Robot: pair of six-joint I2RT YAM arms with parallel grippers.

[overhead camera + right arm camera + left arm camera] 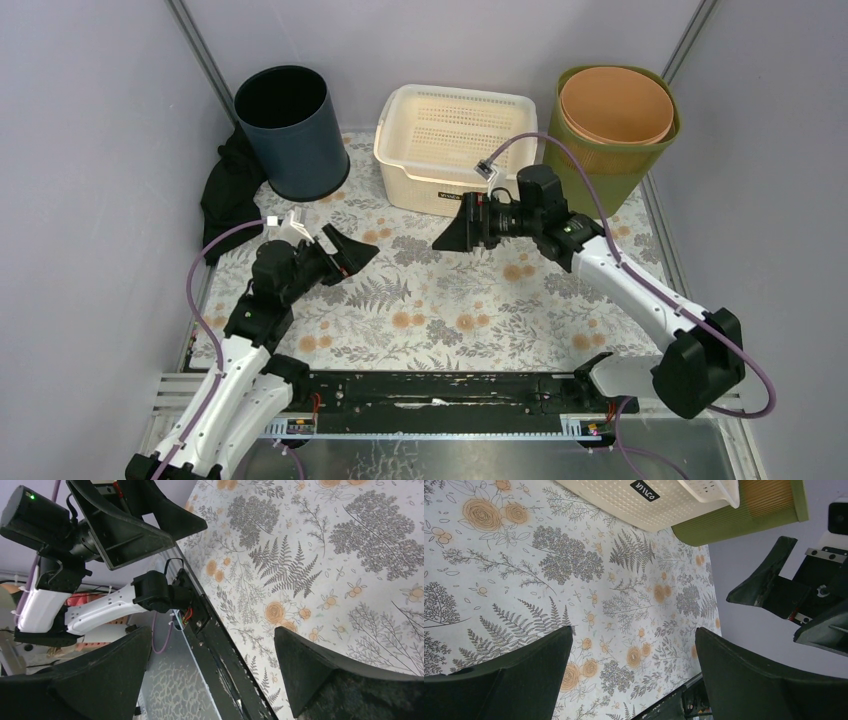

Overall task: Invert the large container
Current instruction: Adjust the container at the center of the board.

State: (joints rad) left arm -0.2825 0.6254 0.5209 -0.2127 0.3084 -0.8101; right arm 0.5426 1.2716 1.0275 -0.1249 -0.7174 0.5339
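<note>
Room: pale lilac walls close in three sides, with metal posts in the back corners.
Bench [450,310]: covered by a sheet printed with ferns and orange flowers; a black rail [440,390] runs along the near edge by the arm bases.
Back row: dark blue bin [295,135] at left, cream basket [430,185] in the middle, green bin [610,170] at right with an orange bin [615,105] nested inside it. A black cloth [228,190] lies against the left wall beside the blue bin.
Task's thing: I take the cream basket for the large container, as it is the widest of the row. It stands mouth up at the back centre, close beside the green bin; whether they touch I cannot tell.
Left hand [345,258]: spread fully wide, holding nothing, above the sheet left of centre and well apart from the basket.
Right hand [455,235]: equally wide and empty, near the basket's front wall without touching it.
Step in hand: the approach — no grip made yet.
Next move: probably the right hand alone to the basket's front rim, then a grip near its middle — with room kept from both neighbouring bins.
</note>
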